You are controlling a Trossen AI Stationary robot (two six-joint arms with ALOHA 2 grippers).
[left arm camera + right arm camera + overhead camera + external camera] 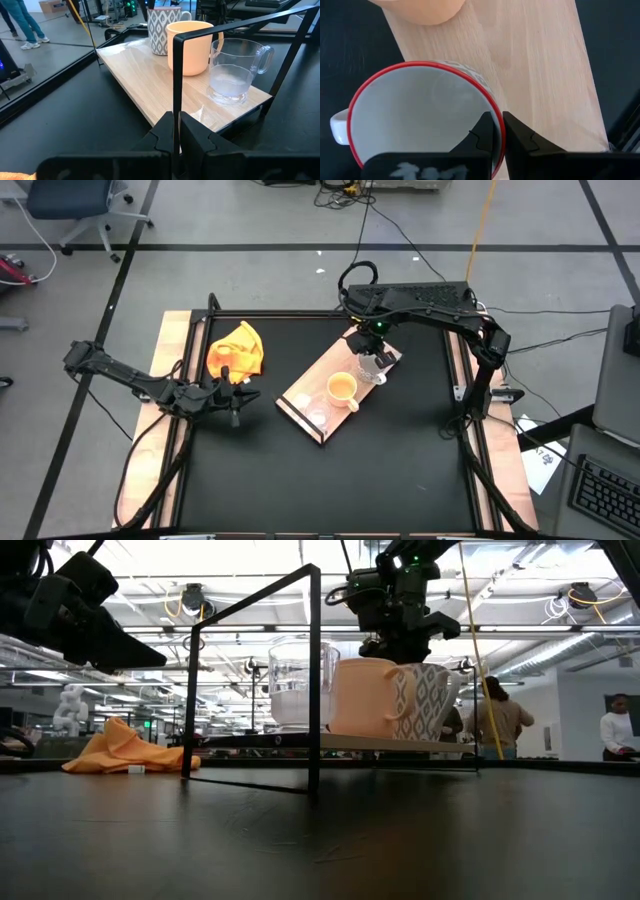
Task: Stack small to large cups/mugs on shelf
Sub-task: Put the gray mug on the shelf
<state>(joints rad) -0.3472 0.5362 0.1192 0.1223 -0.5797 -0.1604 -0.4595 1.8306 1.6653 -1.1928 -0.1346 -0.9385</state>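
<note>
The light wood shelf lies slantwise on the black table, and a black metal frame stands over it. On it stand in a row a clear glass cup, a yellow-orange mug and a white patterned mug with a red rim. My right gripper is above the white mug and shut on it. My left gripper is shut and empty, left of the shelf near the yellow cloth. It looks at the cups in the left wrist view. My right gripper pinches the white mug's red rim on the side away from the handle. One finger is inside the mug and the other is outside. The fingers come from above, pointing down. The mug stands upright with its base on the shelf.
The yellow cloth lies crumpled at the table's far left. Wooden borders run along both sides of the black tabletop. People stand in the room beyond the table. Bare black table lies in front of the shelf.
</note>
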